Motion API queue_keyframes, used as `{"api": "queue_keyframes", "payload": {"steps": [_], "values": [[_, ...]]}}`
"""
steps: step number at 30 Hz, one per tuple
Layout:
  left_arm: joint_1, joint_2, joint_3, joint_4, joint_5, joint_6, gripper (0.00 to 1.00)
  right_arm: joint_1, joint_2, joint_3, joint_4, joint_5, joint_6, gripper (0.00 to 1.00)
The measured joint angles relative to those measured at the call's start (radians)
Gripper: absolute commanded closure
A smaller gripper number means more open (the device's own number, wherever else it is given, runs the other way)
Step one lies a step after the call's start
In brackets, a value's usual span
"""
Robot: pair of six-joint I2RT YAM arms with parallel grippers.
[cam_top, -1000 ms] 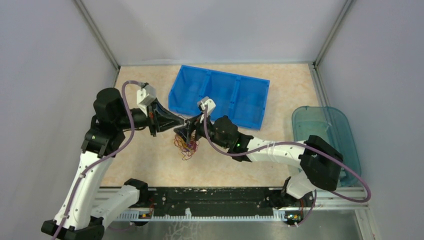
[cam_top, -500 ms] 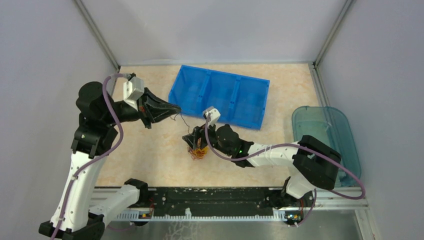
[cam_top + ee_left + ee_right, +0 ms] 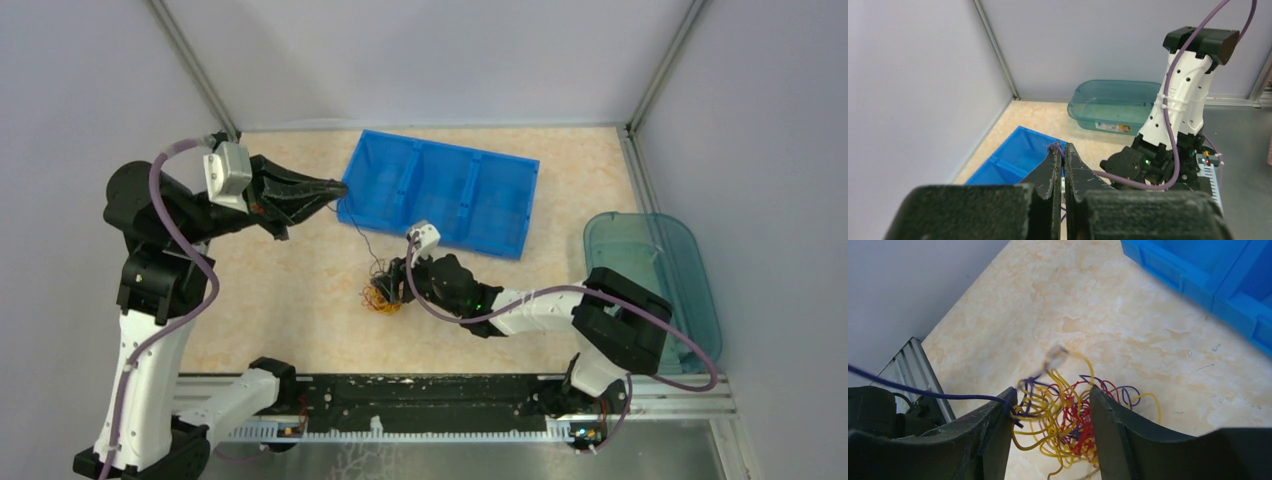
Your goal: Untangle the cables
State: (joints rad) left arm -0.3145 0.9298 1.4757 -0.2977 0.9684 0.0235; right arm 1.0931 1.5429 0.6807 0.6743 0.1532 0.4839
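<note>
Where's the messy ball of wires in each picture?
Top view: wire tangle mid-table, below the blue bin.
Left wrist: not in it; the left pincer pinches just one purple strand.
Right wrist: bottom middle, between the fingers of the right pincer.
Shared landmark: the blue bin.

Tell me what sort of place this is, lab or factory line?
Likely a lab robot cell: plain panels on aluminium posts box in a tabletop, with a left arm and right arm bolted at its edge and practice props, a blue three-compartment bin and tangled cables.
</note>
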Motion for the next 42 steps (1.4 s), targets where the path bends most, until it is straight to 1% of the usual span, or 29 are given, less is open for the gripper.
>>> {"api": "queue_keyframes", "payload": {"steps": [8, 14, 19, 21, 22, 23, 25, 29, 32, 34, 38, 42], "values": [[0.000, 0.025, 0.093, 0.037, -0.029, 0.003, 0.97, 0.000, 0.047, 0.000, 0.008, -0.001, 0.009, 0.44], [0.000, 0.049, 0.182, 0.075, -0.084, 0.042, 0.96, 0.000, 0.076, 0.000, 0.008, -0.001, 0.018, 0.47], [0.000, 0.061, 0.254, 0.128, -0.146, 0.087, 0.95, 0.000, 0.077, 0.000, 0.012, -0.001, 0.026, 0.54], [0.000, 0.064, 0.281, 0.154, -0.177, 0.106, 0.96, 0.000, 0.082, 0.000, 0.016, -0.001, 0.032, 0.60], [0.000, 0.066, 0.296, 0.165, -0.192, 0.114, 0.96, 0.000, 0.085, 0.000, 0.015, -0.001, 0.035, 0.66], [0.000, 0.069, 0.314, 0.172, -0.206, 0.124, 0.97, 0.000, 0.091, 0.000, 0.018, -0.001, 0.038, 0.70], [0.000, 0.078, 0.354, 0.195, -0.240, 0.140, 0.98, 0.000, 0.111, 0.000, 0.029, -0.003, 0.045, 0.73], [0.000, 0.084, 0.403, 0.279, -0.335, 0.190, 1.00, 0.000, 0.155, -0.002, 0.013, -0.006, 0.060, 0.73], [0.000, 0.085, 0.424, 0.362, -0.432, 0.236, 1.00, 0.000, 0.164, -0.009, 0.007, -0.005, 0.069, 0.69], [0.000, 0.093, 0.450, 0.410, -0.492, 0.274, 1.00, 0.000, 0.166, -0.015, 0.008, -0.005, 0.074, 0.68], [0.000, 0.107, 0.488, 0.496, -0.572, 0.349, 1.00, 0.000, 0.166, -0.038, 0.013, 0.002, 0.079, 0.68], [0.000, 0.151, 0.572, 0.587, -0.638, 0.410, 1.00, 0.000, 0.166, -0.059, 0.015, 0.012, 0.080, 0.68]]}}
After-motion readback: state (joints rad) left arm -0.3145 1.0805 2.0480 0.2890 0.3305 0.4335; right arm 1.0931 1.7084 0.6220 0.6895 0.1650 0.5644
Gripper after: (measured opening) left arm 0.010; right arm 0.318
